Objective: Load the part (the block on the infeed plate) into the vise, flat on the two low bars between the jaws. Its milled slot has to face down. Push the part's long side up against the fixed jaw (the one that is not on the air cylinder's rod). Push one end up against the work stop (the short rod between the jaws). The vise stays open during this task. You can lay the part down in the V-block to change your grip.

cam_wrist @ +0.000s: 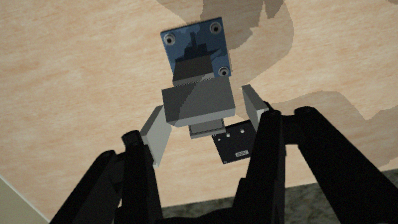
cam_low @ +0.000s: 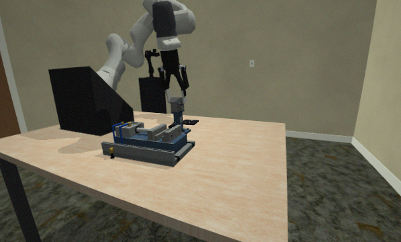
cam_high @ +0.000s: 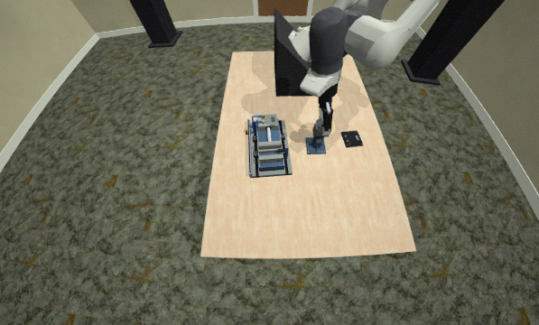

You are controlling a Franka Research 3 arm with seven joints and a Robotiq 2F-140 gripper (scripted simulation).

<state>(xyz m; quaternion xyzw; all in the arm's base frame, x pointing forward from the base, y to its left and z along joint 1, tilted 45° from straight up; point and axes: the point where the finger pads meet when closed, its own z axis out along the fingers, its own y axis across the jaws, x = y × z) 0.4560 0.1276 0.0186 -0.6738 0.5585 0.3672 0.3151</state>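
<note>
The part (cam_wrist: 198, 102) is a grey block that stands on end on the blue V-block (cam_wrist: 196, 47), right of the vise. My gripper (cam_wrist: 205, 108) hangs straight down over it. Its fingers are half open and straddle the part's top, with a narrow gap on each side. The part also shows in the top view (cam_high: 320, 132) and the exterior view (cam_low: 177, 105), under the gripper (cam_low: 176, 95). The vise (cam_high: 269, 144) stands open with nothing between its jaws. I cannot tell which way the part's slot faces.
The black infeed plate (cam_high: 351, 139) lies bare, right of the V-block (cam_high: 316, 145). A tall black box (cam_high: 289, 63) stands at the back of the table behind the vise (cam_low: 150, 141). The table's edges are far from the gripper.
</note>
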